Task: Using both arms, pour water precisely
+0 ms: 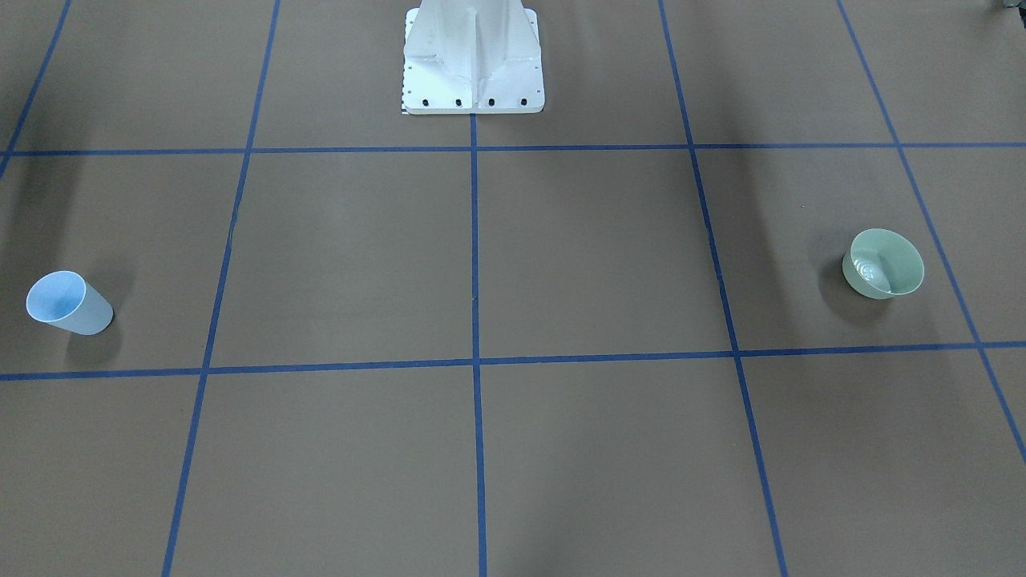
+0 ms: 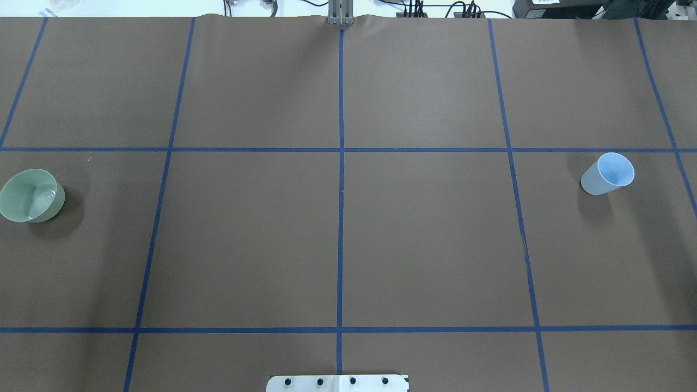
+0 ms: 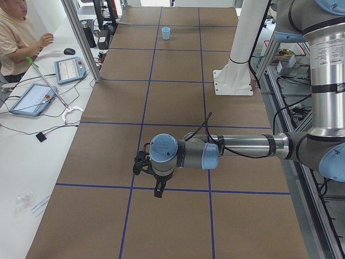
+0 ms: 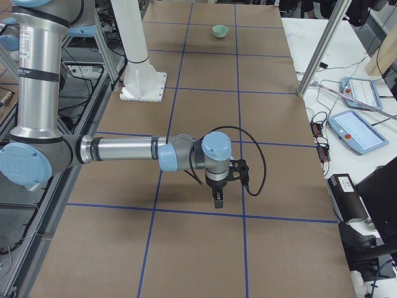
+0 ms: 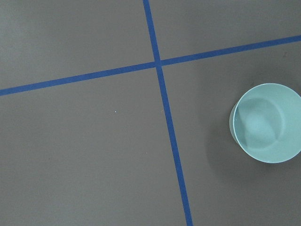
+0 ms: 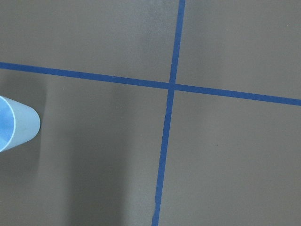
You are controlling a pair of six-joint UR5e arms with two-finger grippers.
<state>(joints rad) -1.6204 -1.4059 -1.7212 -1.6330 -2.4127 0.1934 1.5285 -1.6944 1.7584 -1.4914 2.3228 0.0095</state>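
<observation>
Black left tool [image 3: 158,190] and right tool [image 4: 217,200] hang above the table [image 3: 178,226] — open or closed, I cannot tell.

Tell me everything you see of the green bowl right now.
The mint-green bowl is round, smooth and glossy, with a thin rim. It stands upright on the brown table cover at the robot's left, inside one blue-taped square. White glints show on its inside, but no water can be seen. Nothing else touches it.
</observation>
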